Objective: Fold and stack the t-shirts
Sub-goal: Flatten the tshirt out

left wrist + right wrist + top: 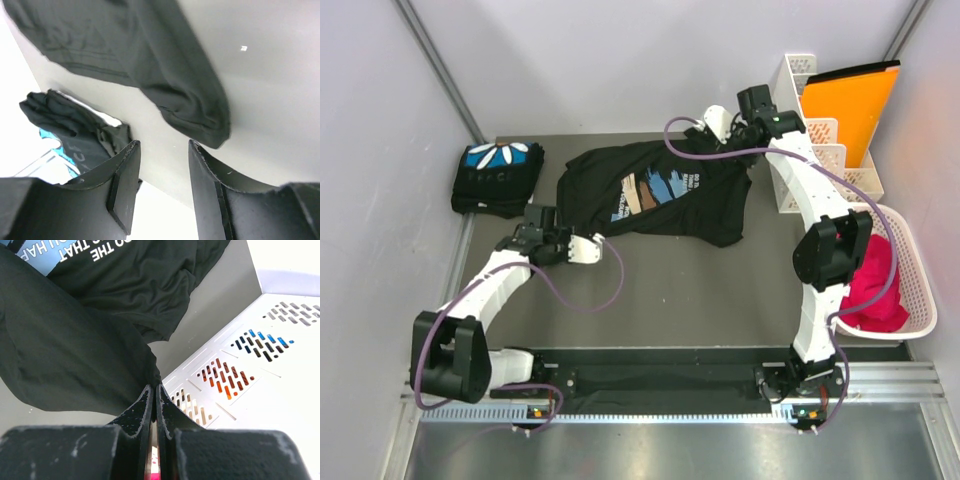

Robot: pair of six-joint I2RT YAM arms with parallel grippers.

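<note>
One black t-shirt (660, 190), printed with blue-and-tan brush strokes and white text, lies spread and rumpled on the grey table (670, 290). My right gripper (717, 124) is at its far right corner, shut on a pinch of the black cloth (154, 382); the shirt (75, 340) hangs from the jaws. A second black t-shirt (498, 175), with a blue and white-petal print, lies folded at the far left. My left gripper (582, 247) is just in front of the spread shirt's left edge. In the left wrist view it (162, 170) stands open and empty, short of a sleeve (190, 100), with the folded shirt (75, 135) to its left.
A white slotted file rack (815, 140) holding an orange folder (850, 105) stands at the back right, close to my right gripper (260, 355). A white laundry basket (915, 290) with magenta cloth (875, 285) sits at the right. Walls close in on the left, back and right.
</note>
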